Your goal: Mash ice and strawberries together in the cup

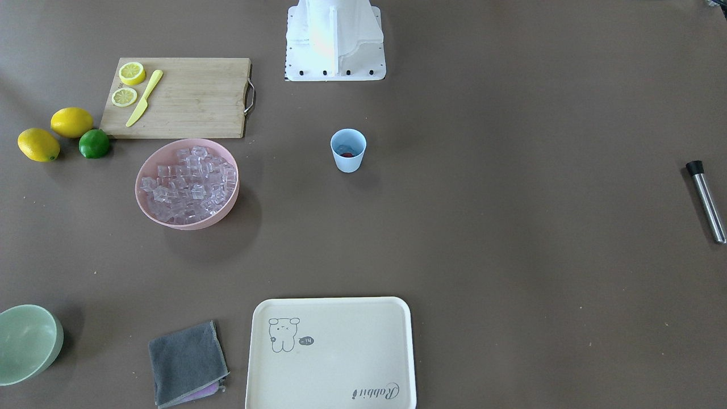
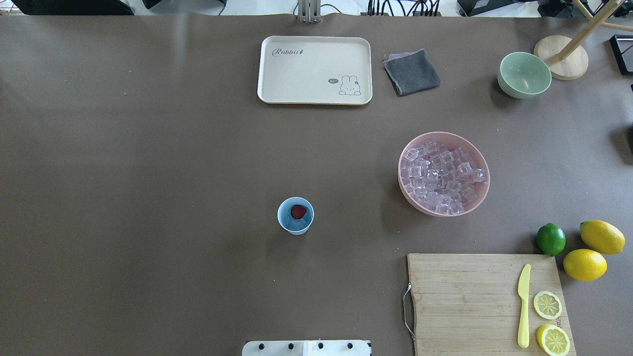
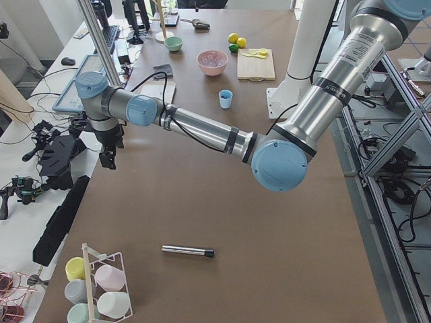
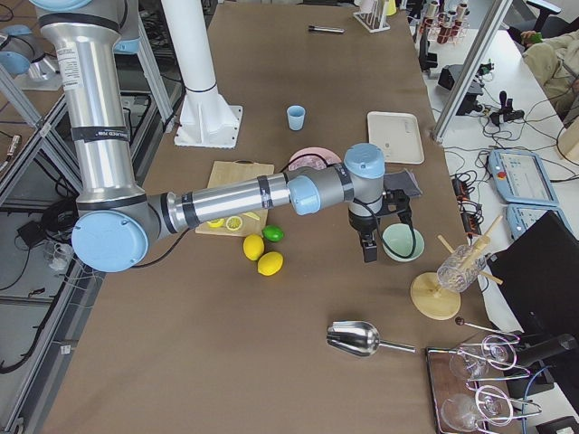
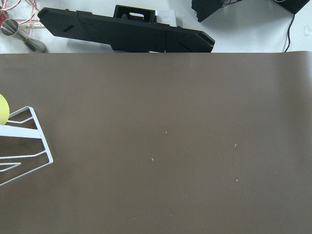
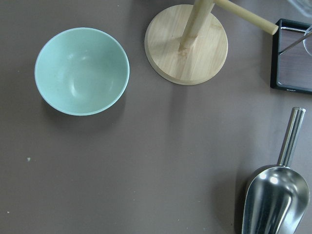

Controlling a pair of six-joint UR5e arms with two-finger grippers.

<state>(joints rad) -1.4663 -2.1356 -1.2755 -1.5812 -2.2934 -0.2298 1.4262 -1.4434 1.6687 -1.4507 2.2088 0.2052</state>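
Note:
The light blue cup point(image 2: 295, 215) stands upright mid-table, near the robot's base; it also shows in the front view point(image 1: 348, 150). A small red strawberry point(image 2: 297, 211) lies inside it. The ice point(image 2: 440, 175) fills the pink bowl point(image 2: 482, 193) to the right. My left gripper point(image 3: 106, 160) hangs over the table's far left end, far from the cup; it is open. My right gripper point(image 4: 369, 251) hangs beside the pale green bowl point(image 4: 402, 242) at the far right end; it is open.
A steel muddler point(image 1: 706, 201) lies at the left end. A cream tray point(image 2: 267, 69) and grey cloth point(image 2: 411, 72) sit at the far edge. A cutting board point(image 2: 460, 296) holds a yellow knife and lemon slices; lemons and a lime point(image 2: 551, 239) lie beside it. A steel scoop point(image 6: 273, 197) lies near the right end.

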